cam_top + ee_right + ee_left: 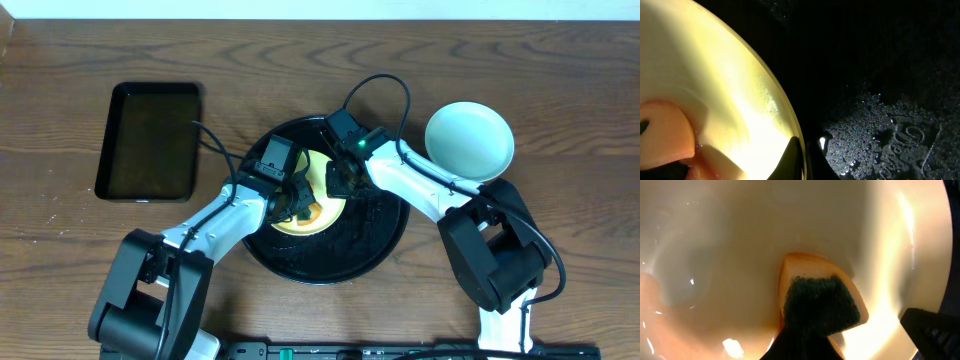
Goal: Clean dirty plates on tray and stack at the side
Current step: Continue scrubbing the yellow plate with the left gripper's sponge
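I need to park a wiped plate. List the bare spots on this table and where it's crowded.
Bare wood: behind the rectangular tray and round tray; the left front corner; the right edge beyond the mint plate. Crowded: the round tray's middle, where the left hand and right hand meet over the yellow plate.

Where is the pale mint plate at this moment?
In the overhead view the pale mint plate sits on the wooden table, off the round black tray to its upper right, just beyond the right arm.
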{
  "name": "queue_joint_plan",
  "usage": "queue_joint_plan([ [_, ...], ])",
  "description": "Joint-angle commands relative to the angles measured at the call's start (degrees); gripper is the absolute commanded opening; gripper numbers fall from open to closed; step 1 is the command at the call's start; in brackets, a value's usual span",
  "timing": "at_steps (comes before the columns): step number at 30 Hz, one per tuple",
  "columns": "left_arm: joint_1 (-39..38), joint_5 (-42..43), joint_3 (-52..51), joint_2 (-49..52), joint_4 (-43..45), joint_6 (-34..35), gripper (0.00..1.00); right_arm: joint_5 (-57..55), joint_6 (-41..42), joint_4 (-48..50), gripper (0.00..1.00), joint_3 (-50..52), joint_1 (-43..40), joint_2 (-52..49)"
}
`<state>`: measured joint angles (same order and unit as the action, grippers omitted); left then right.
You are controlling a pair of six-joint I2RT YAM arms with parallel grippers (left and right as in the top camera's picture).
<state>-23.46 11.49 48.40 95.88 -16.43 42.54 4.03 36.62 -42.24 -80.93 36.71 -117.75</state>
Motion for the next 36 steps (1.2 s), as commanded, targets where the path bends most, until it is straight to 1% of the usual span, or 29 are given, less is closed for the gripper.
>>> queue_joint_plan([
  [1,0.0,-1.0,-1.6,-0.6,-1.1,-5.1,0.08,-2.8,-0.5,-0.8,0.01,0.2,-0.3,-0.5],
  [4,0.0,-1.0,-1.5,-1.4,-1.5,-7.0,0.07,-2.8,-0.5,-0.8,0.01,0.2,-0.3,-0.5],
  [9,0.8,-1.0,-1.5,-1.9,-3.2,-7.0,0.08,-3.3,-0.5,-0.9,0.01,0.2,-0.3,-0.5],
  [14,3.8,-0.9,-1.5,-1.9,-6.4,-7.6,0.08,-3.4,-0.5,-0.9,0.01,0.2,-0.3,-0.5],
  [21,9.9,-1.0,-1.5,-1.9,-9.5,-20.0,0.08,-3.4,-0.5,-0.8,0.01,0.2,-0.3,-0.5],
  [23,11.3,-1.0,-1.5,-1.9,-9.4,-22.0,0.08,-3.6,-0.5,-0.8,0.01,0.2,-0.3,-0.5],
  [26,13.2,-2.7,-1.5,-1.9,-8.6,-22.8,0.08,-3.6,-0.5,-0.8,0.01,0.2,-0.3,-0.5],
  [29,14.1,-4.7,-1.5,-1.9,-5.7,-22.8,0.08,-3.6,-0.5,-0.8,0.01,0.2,-0.3,-0.5],
  [33,14.3,-4.7,-1.3,-1.9,0.1,-23.5,0.08,-3.6,-0.5,-0.8,0.01,0.2,-0.3,-0.5],
  [36,14.3,-4.7,0.3,-2.1,1.1,-23.5,0.08,-3.6,-0.5,-0.9,0.01,0.2,-0.3,-0.5],
])
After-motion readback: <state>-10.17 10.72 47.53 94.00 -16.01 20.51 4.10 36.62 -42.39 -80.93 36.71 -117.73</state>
